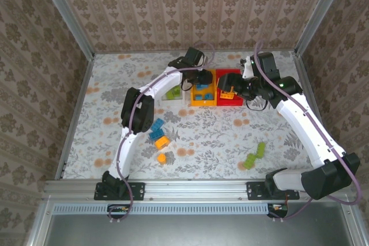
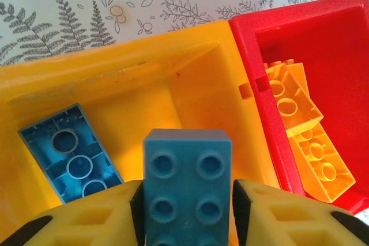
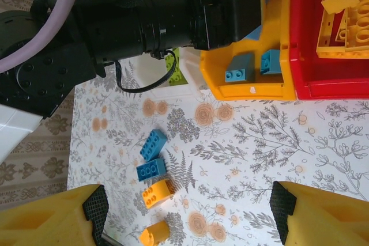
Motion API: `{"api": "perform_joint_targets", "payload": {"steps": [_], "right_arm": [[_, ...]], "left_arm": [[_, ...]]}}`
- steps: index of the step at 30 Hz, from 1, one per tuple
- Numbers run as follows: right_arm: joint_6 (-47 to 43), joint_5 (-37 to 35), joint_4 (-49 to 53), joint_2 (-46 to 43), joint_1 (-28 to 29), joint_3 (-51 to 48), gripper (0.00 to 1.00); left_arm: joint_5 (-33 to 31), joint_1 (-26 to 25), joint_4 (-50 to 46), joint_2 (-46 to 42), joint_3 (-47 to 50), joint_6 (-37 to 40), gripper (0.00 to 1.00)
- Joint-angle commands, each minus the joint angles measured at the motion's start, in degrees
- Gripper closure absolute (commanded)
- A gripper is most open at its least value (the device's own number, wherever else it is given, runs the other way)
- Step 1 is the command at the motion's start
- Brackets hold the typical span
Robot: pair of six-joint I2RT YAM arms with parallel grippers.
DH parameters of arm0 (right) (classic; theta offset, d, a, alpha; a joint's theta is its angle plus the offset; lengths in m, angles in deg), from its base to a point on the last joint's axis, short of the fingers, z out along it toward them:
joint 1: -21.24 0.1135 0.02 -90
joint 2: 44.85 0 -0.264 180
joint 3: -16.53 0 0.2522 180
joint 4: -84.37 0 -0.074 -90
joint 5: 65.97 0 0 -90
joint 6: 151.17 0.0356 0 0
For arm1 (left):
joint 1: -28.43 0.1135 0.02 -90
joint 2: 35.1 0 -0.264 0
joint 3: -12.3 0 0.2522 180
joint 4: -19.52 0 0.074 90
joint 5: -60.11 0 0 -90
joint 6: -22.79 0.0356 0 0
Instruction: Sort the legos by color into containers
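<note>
My left gripper [image 2: 187,214] is letting go of a blue lego [image 2: 187,177], studs toward the camera, over the yellow bin [image 2: 115,79]. Another blue lego [image 2: 72,154] lies inside that bin. The red bin [image 2: 245,50] beside it holds orange legos [image 2: 300,119]. From above, the left gripper [image 1: 202,79] hangs over the yellow bin [image 1: 193,101], and my right gripper [image 1: 253,87] stands open above the red bin [image 1: 230,103]. The right gripper [image 3: 190,217] has nothing between its fingers. A white bin [image 1: 172,98] holds a green lego [image 1: 173,91].
Loose on the table lie two blue legos [image 3: 153,144] [image 3: 151,169] and two orange ones [image 3: 157,192] [image 3: 154,233]. Green legos [image 1: 253,155] sit near the front right. The left arm's black wrist [image 3: 144,21] reaches across above the bins.
</note>
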Motion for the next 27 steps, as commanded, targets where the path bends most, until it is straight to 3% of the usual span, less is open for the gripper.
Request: {"api": "perform_joint_targets", "payload": {"steps": [1, 7, 11, 17, 20, 23, 27], "right_arm": [[0.4, -0.7, 2.0, 0.1, -0.3, -0.6, 0.22], [-0.1, 0.4, 1.7, -1.0, -0.2, -2.0, 0.23], [-5.9, -0.4, 2.1, -1.4, 1.6, -3.0, 0.24], [-20.1, -7.9, 4.7, 1.8, 15.5, -4.4, 0.22], [-22.5, -7.3, 1.6, 3.8, 24.2, -7.4, 0.20], [-25.3, -8.7, -1.1, 9.0, 32.4, -8.6, 0.15], [-26.5, -9.2, -1.8, 18.2, 37.3, -5.8, 0.10]], "left_arm": [[1.2, -0.3, -0.8, 1.1, -1.6, -1.4, 0.48], [-0.4, -0.4, 0.0, -2.3, 0.8, -1.5, 0.47], [-1.9, -0.5, 5.4, -10.0, 6.8, -4.4, 0.48], [-8.0, -0.6, 14.8, -29.8, 25.7, -11.9, 0.48], [-16.0, 0.4, 10.4, -42.0, 37.7, -16.2, 0.47], [-19.4, 2.5, 7.0, -55.2, 51.9, -20.2, 0.47], [-21.9, 3.7, -2.0, -70.2, 64.9, -22.2, 0.47]]}}
